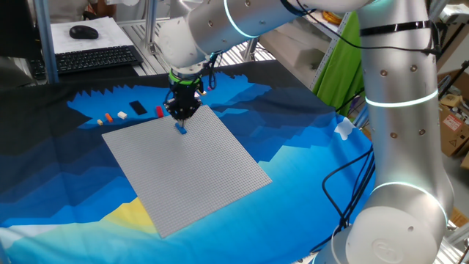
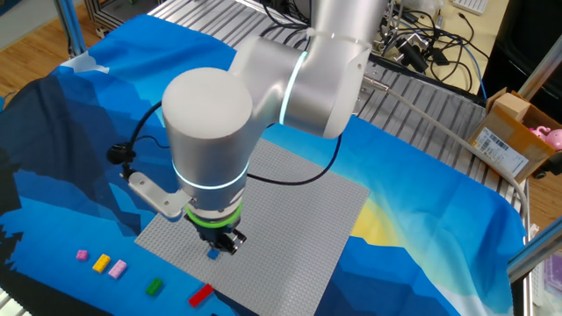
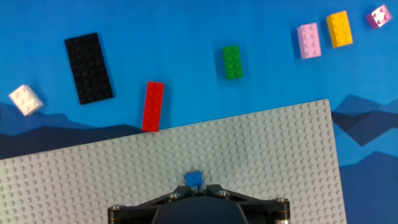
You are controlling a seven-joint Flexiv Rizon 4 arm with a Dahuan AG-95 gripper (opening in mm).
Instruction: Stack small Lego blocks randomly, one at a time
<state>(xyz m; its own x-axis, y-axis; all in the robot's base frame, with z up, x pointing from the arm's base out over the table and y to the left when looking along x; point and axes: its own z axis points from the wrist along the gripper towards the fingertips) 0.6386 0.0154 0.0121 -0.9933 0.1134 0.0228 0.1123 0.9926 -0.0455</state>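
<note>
You see the end effector (image 3: 198, 186) pointing straight down over the grey baseplate (image 3: 267, 155), its jaws clamped together on the small blue block (image 3: 194, 179) near the plate's edge, while the red block (image 3: 152, 106), green block (image 3: 232, 62), pink block (image 3: 308, 41) and yellow block (image 3: 339, 28) lie apart on the blue cloth (image 3: 186, 37).

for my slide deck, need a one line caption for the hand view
Pincer shut on a blue brick at the grey baseplate, loose bricks lined up on the cloth beyond.
</note>
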